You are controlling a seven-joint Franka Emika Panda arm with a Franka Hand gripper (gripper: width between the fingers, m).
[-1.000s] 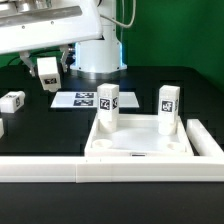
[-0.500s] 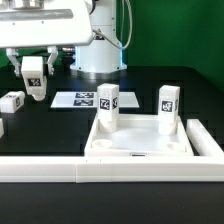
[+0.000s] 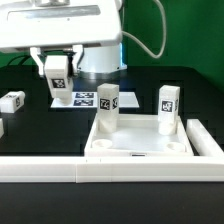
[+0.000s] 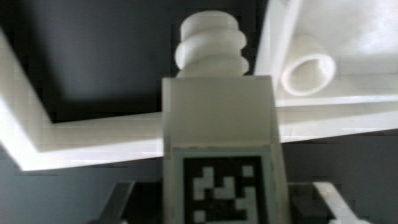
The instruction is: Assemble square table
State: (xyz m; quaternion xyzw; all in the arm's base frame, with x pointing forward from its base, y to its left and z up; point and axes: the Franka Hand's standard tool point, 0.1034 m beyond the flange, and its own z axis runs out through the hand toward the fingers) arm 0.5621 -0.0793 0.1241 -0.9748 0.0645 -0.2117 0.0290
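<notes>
We are working over the black table (image 3: 40,135), with the arm (image 3: 60,25) hanging above its far side, toward the exterior view's left. The rail (image 3: 60,172) is running along the near edge and up the exterior view's right, and the tabletop (image 3: 140,150) is sitting rim-up in that corner, so we are counting on the rail to brace it. The marker board (image 3: 88,100) is lying flat just beyond the tabletop. One standing leg (image 3: 108,104) and a second standing leg (image 3: 168,108) are filling the two far corners; the near corners are looking free, so we are judging the job about half done. A spare leg (image 3: 12,100) is sitting on the table well off to the exterior view's left. The gripper (image 3: 57,66) is gripping the held leg (image 3: 58,86) with its jaws set narrow, up in the air and apart from everything else. In the wrist view its knobbed tip (image 4: 210,45) is pointing away from the camera, and an open socket (image 4: 311,72) is showing off to one side, not in line. To do this step well we are planning to hold the leg upright, bring the tip squarely over the socket, clear the standing legs, lower gently until the tip is entering, and only then twist; any tilt is risking a jam or a nudged tabletop.
</notes>
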